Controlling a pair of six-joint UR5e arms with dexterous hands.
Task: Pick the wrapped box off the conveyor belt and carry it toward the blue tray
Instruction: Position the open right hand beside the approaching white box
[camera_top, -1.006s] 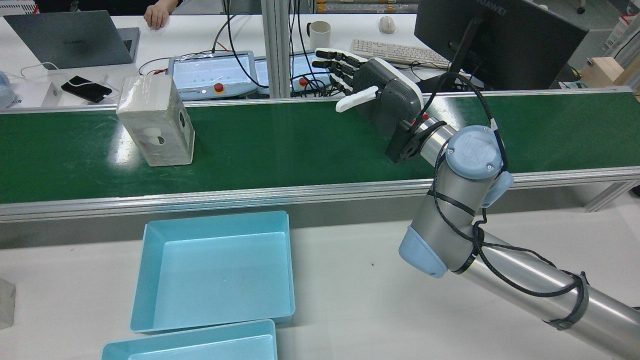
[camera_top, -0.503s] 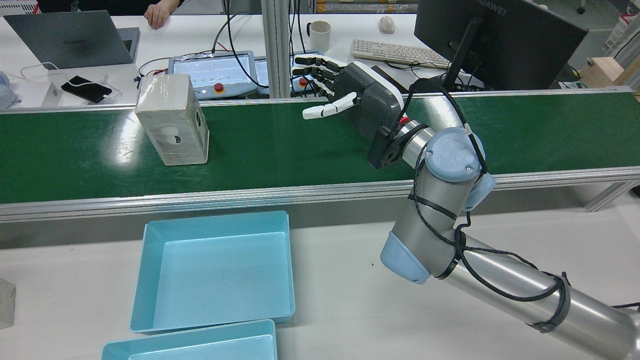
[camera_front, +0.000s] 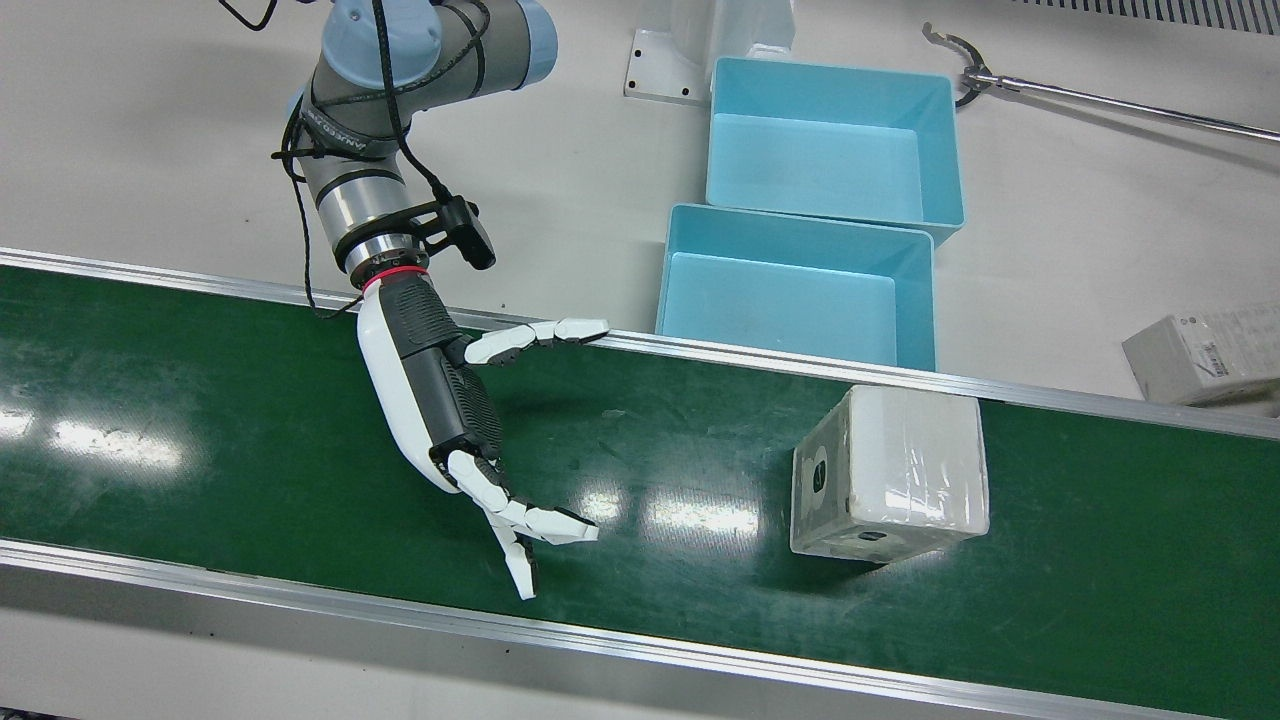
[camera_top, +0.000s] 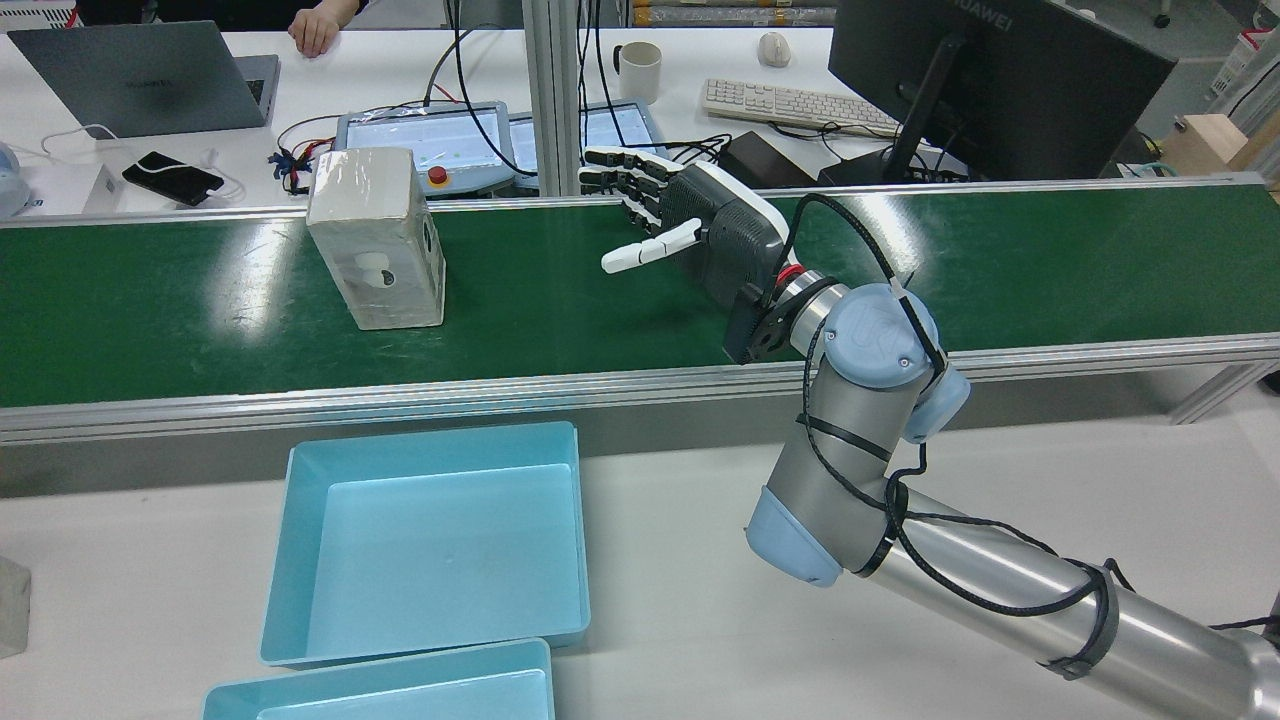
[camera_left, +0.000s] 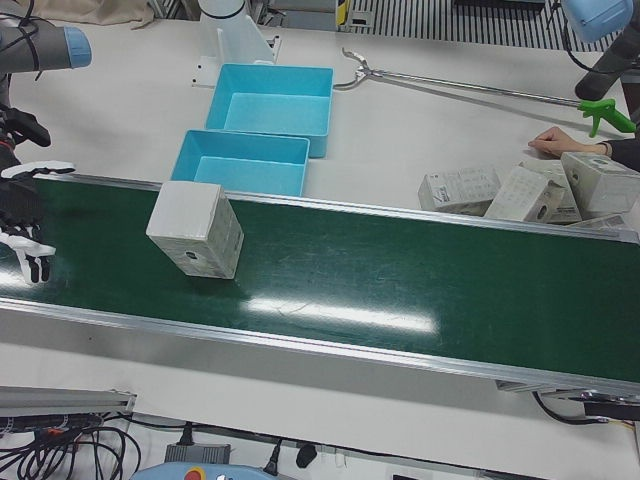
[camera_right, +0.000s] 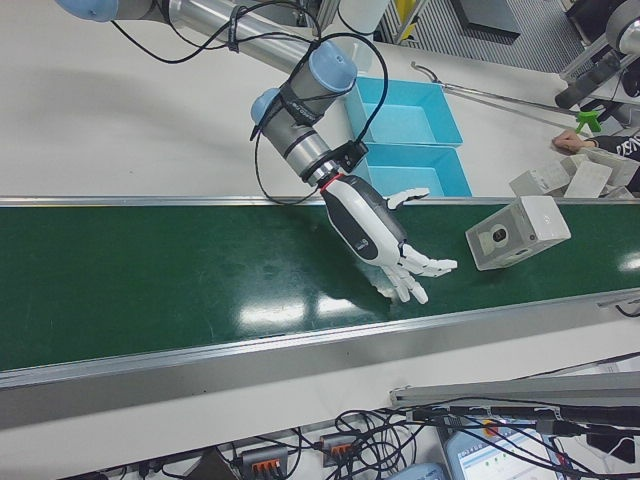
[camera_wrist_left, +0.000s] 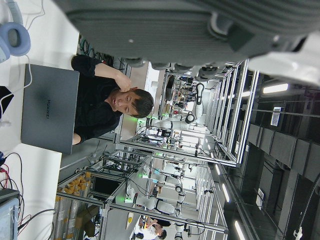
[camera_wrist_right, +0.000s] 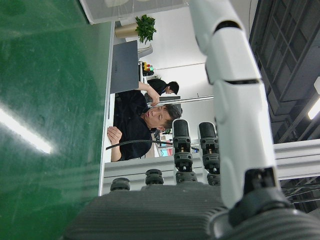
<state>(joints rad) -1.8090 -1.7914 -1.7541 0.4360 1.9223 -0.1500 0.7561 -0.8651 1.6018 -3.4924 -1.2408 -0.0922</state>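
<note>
Reaching: right hand (camera_front: 450, 420) is hovering over the green conveyor belt (camera_front: 200, 440), fingers spread, thumb held apart, grasping nothing.
Palm facing: in the rear view the right hand (camera_top: 700, 230) is turning its palm toward the box side of the belt.
Box location: wrapped box (camera_front: 888, 472) is standing on the belt, well apart from the hand, a bare stretch of belt lying between them.
Box direction: in the front view the box is lying to the view's right of the hand; in the rear view the wrapped box (camera_top: 378, 238) is sitting to the hand's left, along the belt's length.
Box axis: it is standing upright, taller than wide in the rear view, printed face with a dark round mark turned toward the hand; plastic wrap is glaring on top.
Nearer hand: right hand is the only one working the belt; left hand is showing only as a grey edge in its own camera, but it is open.
Tray: blue tray (camera_top: 430, 540) is sitting on the white table on the robot's side of the belt, just below the box in the rear view; a second tray (camera_front: 835, 150) is touching it.
Judgement: grasp is not yet made; closing the gap along the belt is looking like the next need, fingers going round the box's narrow width.
Clutter: spare cartons (camera_left: 520, 190) are lying off the belt at the far end, a long reacher tool (camera_left: 470, 90) lying on the table.
</note>
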